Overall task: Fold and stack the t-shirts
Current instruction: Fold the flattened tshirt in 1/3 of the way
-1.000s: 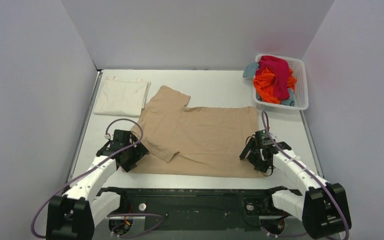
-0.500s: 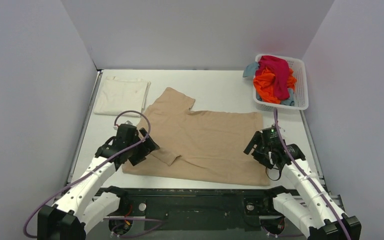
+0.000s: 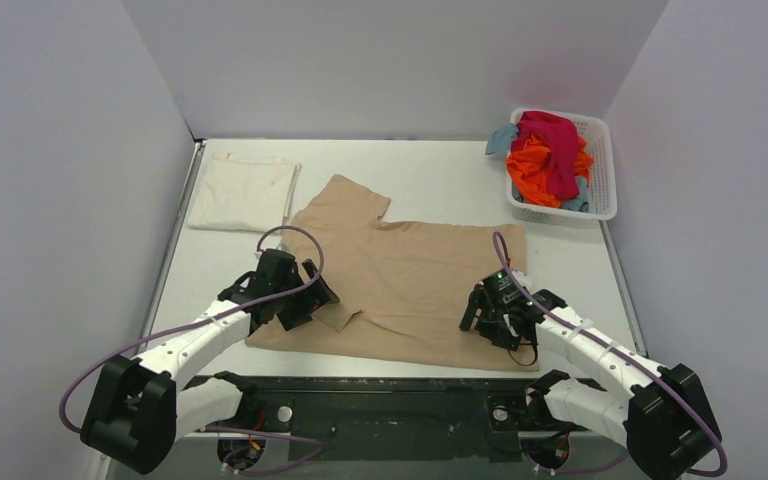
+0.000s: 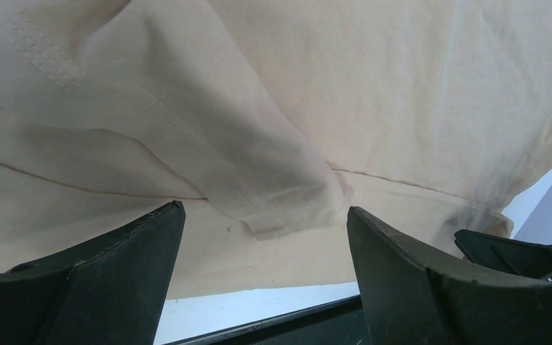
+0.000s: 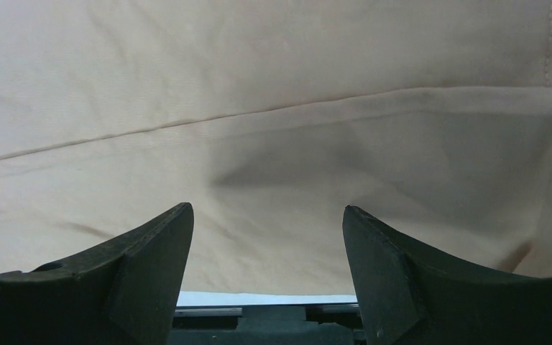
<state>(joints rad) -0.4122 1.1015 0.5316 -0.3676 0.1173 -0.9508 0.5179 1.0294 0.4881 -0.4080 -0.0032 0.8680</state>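
The white worktop (image 3: pixel 430 165) is carrying a tan t-shirt (image 3: pixel 410 270) spread across the frame's centre, with a folded cream-white t-shirt (image 3: pixel 243 193) at upper left. The left claw (image 4: pixel 264 215) and right claw (image 5: pixel 267 210) are gaping wide, gripping nothing, over the tan t-shirt's lower edge.

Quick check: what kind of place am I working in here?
Probably a lab test cell: bare white walls box in a white table, with a tan shirt spread out and a laundry basket.
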